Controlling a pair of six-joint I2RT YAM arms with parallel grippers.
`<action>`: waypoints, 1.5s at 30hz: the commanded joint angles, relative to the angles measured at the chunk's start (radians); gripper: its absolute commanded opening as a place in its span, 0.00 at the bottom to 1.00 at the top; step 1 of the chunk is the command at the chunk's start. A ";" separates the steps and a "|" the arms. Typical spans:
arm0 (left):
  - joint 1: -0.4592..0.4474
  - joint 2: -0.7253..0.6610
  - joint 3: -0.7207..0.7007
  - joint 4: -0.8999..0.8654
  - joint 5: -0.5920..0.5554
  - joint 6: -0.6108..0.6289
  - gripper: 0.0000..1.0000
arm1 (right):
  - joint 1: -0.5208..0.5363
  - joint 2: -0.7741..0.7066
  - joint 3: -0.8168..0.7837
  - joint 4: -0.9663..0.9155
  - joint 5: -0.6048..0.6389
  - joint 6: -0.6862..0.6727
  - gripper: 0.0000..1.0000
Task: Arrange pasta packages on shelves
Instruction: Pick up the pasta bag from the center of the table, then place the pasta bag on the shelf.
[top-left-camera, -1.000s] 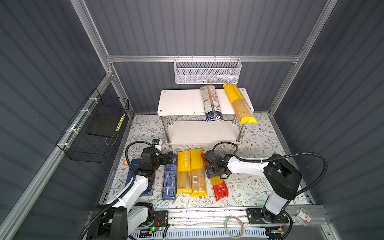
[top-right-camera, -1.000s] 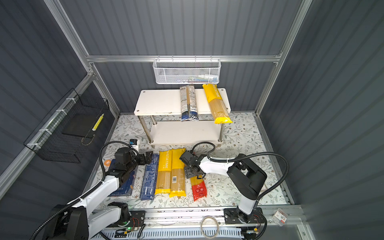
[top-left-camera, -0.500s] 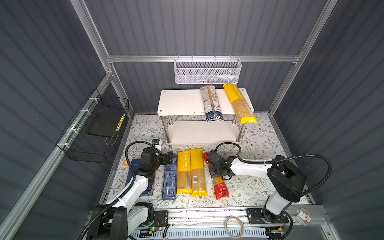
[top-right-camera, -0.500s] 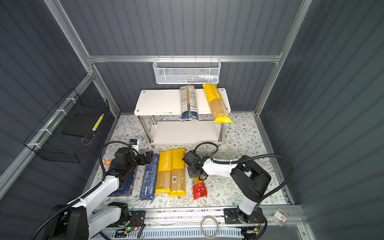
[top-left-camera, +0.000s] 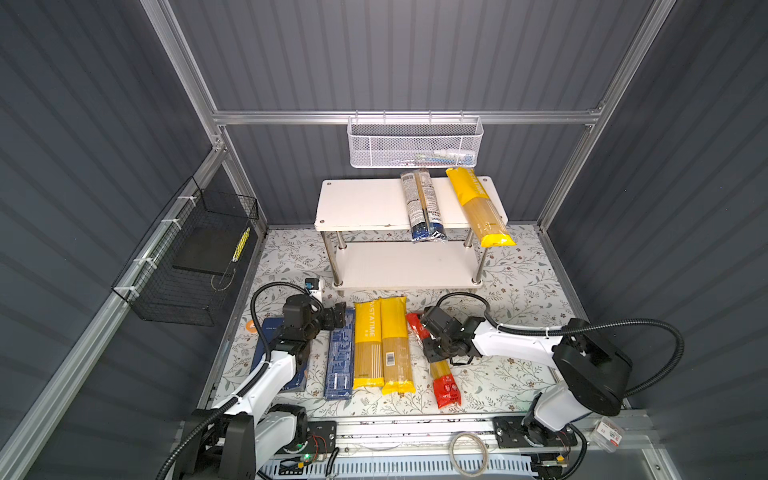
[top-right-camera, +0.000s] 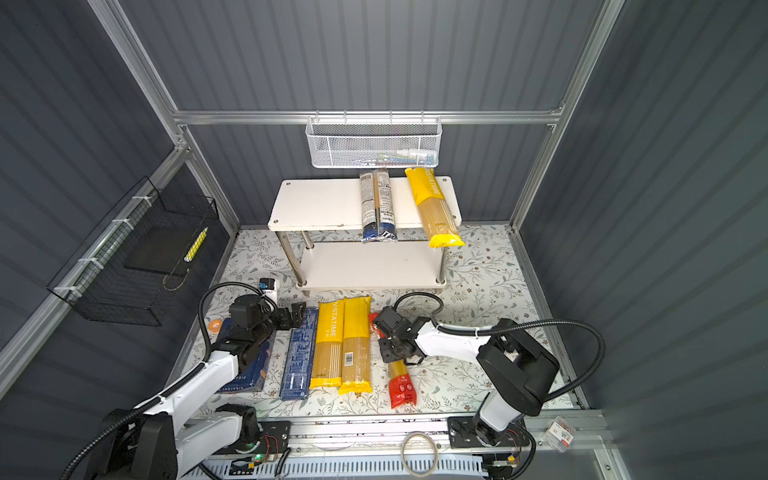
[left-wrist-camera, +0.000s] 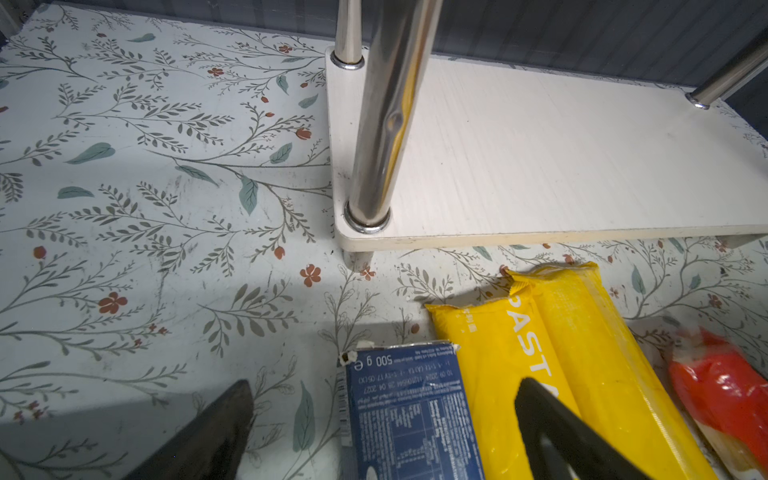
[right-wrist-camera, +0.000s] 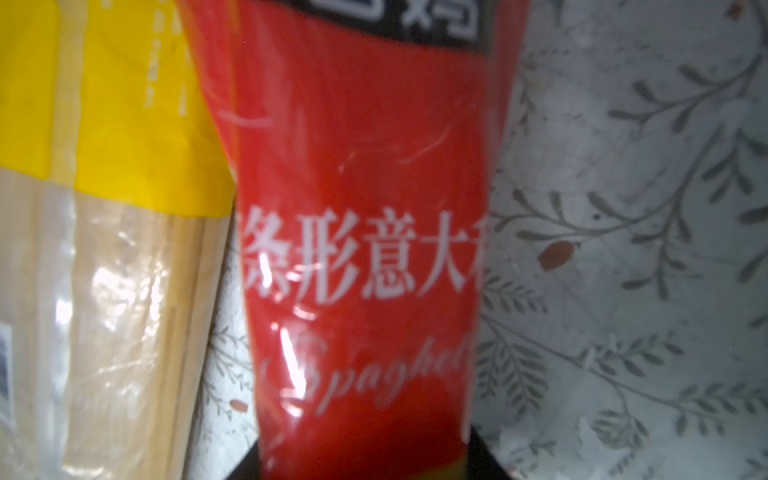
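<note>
Red pack (top-left-camera: 446, 388) is the one being taken. Over the last second the right claw (top-left-camera: 432, 353) has slid a little along it toward its middle and drawn its jaws in. The right wrist view shows the dark fingers pressed against both sides of the wrapper (right-wrist-camera: 353, 208), so I'd call it gripped, though it hasn't left the mat (top-left-camera: 519, 374) yet.

That should make it the third pack to go up. A clear-and-blue pack (top-left-camera: 422, 203) and a yellow bag (top-left-camera: 478, 203) already lie on the top shelf (top-left-camera: 357, 203), both sticking out over its front edge. The lower shelf (top-left-camera: 403, 264) is bare.

The left claw (top-left-camera: 337, 318) hasn't moved. It hangs wide open over the far end of the narrow blue box (top-left-camera: 340, 361), holding nothing. Two yellow bags (top-left-camera: 380, 345) lie between that box and the red pack, and a wider blue box (top-left-camera: 270, 332) sits under the left arm.
</note>
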 joint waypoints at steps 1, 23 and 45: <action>-0.005 -0.008 0.021 0.009 0.010 0.019 0.99 | -0.007 -0.050 -0.007 -0.015 -0.088 -0.007 0.39; -0.005 -0.002 0.024 0.005 0.010 0.019 0.99 | -0.056 -0.238 0.220 -0.003 -0.261 -0.044 0.29; -0.005 0.003 0.027 0.003 0.010 0.019 0.99 | 0.003 -0.224 0.491 0.076 -0.437 -0.039 0.30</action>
